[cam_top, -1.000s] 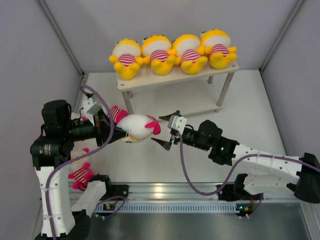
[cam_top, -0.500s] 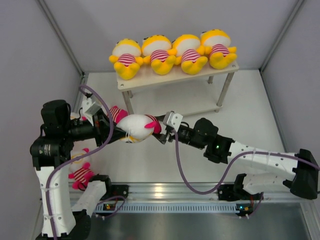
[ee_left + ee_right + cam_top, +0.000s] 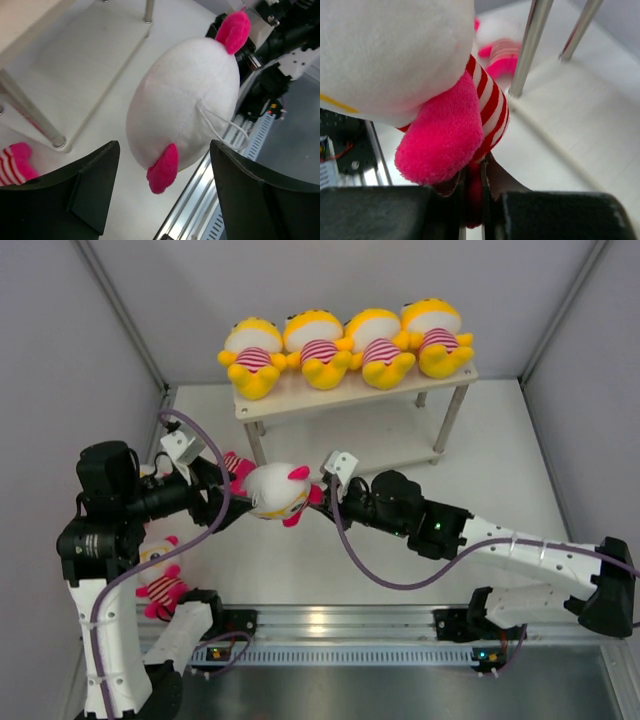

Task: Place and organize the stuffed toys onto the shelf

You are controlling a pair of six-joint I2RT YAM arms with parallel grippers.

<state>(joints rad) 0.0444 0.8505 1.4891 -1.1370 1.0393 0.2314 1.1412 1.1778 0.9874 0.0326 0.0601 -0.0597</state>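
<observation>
Yellow stuffed toys, four, top the shelf; right tool pinches one pink toy; left tool gapes.

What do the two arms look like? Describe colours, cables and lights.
The left arm and right arm share one look: white links, bulky black joints, black fingers. A purple cable loops along each, a small white box sits at each wrist, and a green light glows on the right arm.
</observation>
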